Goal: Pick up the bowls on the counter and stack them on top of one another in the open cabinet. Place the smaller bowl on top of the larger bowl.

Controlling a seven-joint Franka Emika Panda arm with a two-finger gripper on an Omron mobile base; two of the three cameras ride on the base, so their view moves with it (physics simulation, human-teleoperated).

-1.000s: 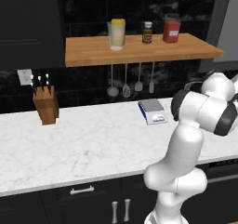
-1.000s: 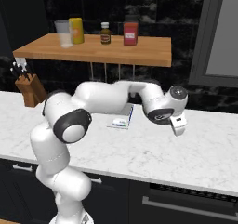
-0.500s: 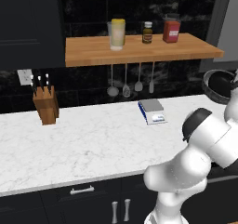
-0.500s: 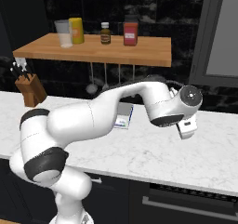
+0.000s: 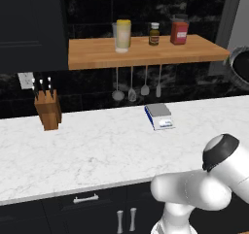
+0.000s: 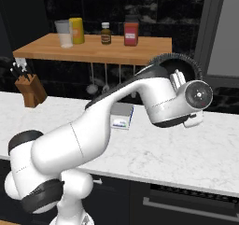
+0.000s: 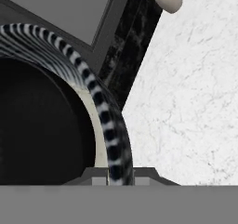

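Below the end effector (image 7: 121,176) spreads the white marble bench (image 6: 186,149), its veined top running well off to the left in both base views. Behind the end effector and up to its left hangs the wooden wall shelf (image 5: 141,53), carrying a tall jar (image 5: 123,35), a small brown bottle (image 5: 154,33) and a red container (image 5: 179,32); utensils (image 5: 131,85) hang beneath it. Clamped in the end effector, well above the bench, is the larger bowl (image 6: 179,63), tilted on edge so its ribbed rim (image 7: 104,121) arcs up through the hand view with the dark inside to one side; the fingers close on that rim, one on each face. In the left base view the same bowl (image 5: 240,68) sits at the right edge, level with the shelf. Lower left of the end effector, a small scale (image 5: 159,116) lies on the bench. Far to the left, a knife block (image 5: 47,109) stands by the wall.
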